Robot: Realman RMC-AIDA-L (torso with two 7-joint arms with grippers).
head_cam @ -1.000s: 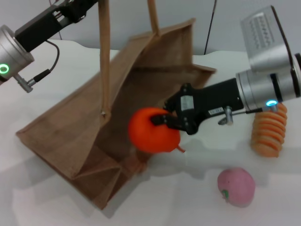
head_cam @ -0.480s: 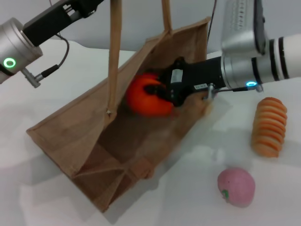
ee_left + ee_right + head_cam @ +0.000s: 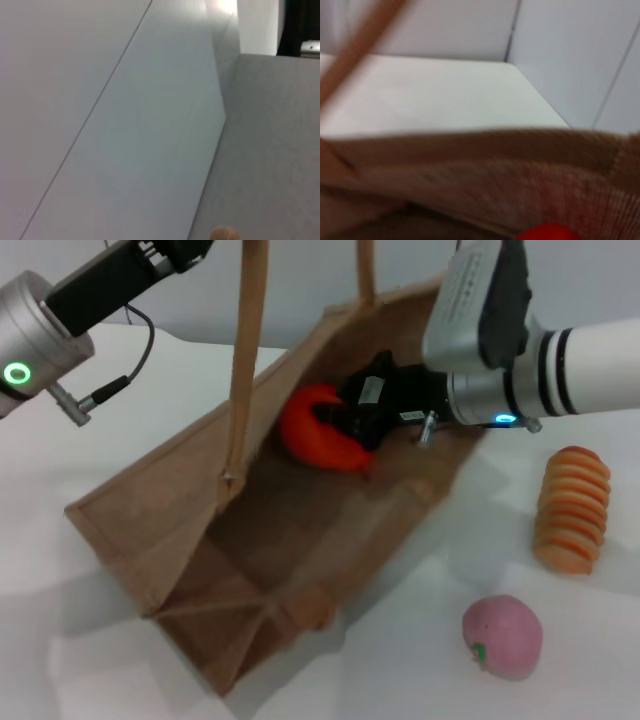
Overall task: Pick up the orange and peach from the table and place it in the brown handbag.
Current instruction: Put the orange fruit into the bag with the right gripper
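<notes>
A white table [image 3: 120,660] is seen across the head view. On its right side a ridged orange-tan sliced loaf [image 3: 572,508] is laid flat, its slices set in a row (each ridge is marked by a darker line). Behind the table a pale wall [image 3: 290,270] is seen. In the left wrist view, pale wall panels [image 3: 100,125] are divided by a thin dark seam, and a grey surface [image 3: 270,150] is met at their right edge. At the bottom edge of that view a small tan rounded shape [image 3: 223,233] is glimpsed; what it is cannot be told.
</notes>
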